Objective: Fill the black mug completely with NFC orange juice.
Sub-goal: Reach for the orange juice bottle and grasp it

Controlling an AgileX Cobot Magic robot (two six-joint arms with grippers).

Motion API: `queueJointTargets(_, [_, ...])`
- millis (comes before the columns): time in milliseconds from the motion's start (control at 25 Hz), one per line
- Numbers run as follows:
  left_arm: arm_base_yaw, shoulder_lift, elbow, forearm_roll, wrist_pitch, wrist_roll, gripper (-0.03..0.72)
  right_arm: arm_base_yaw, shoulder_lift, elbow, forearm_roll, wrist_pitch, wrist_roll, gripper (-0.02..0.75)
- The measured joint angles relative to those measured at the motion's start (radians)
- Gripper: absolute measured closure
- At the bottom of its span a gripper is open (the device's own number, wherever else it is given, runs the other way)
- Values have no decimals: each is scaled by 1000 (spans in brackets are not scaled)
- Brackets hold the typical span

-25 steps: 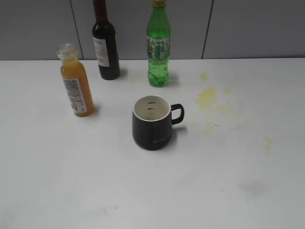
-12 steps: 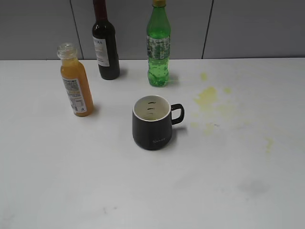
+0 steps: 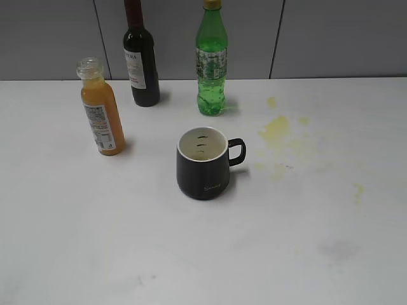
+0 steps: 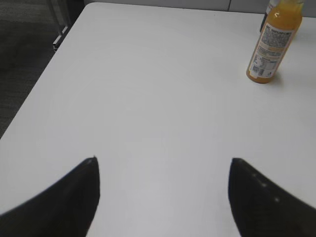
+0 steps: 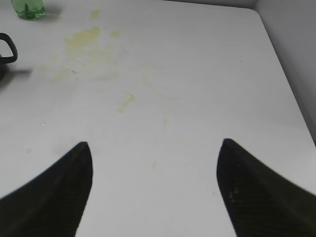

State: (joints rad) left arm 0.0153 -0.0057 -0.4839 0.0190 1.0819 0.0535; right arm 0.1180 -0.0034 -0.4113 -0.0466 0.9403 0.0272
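Black mug (image 3: pixel 203 164) upright near the middle of the white table (image 3: pixel 114 241), handle (image 3: pixel 236 152) turned to the right, cream inside with only a trace of yellowish liquid at the bottom, small pale logo low on the side. NFC orange juice bottle (image 3: pixel 102 108) upright to the left of the mug and a little farther back, well apart from it, no cap on the clear neck, orange liquid up to the shoulder, white label facing the front. Behind, near the grey wall, dark wine bottle (image 3: pixel 140 57) and green soda bottle (image 3: pixel 211 60), both upright. Yellowish stains (image 3: pixel 275 129) on the table to the right of the mug.

Left claw (image 4: pixel 163 197) held well above bare table, wide open, nothing between the two dark tips, juice bottle (image 4: pixel 273 42) far ahead to its right. Right claw (image 5: pixel 154 190) also wide open and empty above the stained part of the table, mug handle (image 5: pixel 9 48) just visible at the left edge.
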Motion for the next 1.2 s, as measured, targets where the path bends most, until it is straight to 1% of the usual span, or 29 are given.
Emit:
queueJointTargets(400, [0, 0, 0, -3, -3, 0, 43, 0, 0, 0, 0, 0, 0, 144])
queueJointTargets(520, [0, 0, -13, -4, -44, 0, 43, 0, 0, 0, 0, 0, 0, 144])
queueJointTargets(720, [0, 111, -22, -5, -321, 0, 42, 0, 0, 0, 0, 0, 0, 144])
queueJointTargets(1040, [0, 467, 13, -57, -853, 0, 55, 0, 0, 0, 0, 0, 0, 144])
queueJointTargets(1200, [-18, 639, 56, -73, -1115, 0, 65, 0, 0, 0, 0, 0, 0, 144])
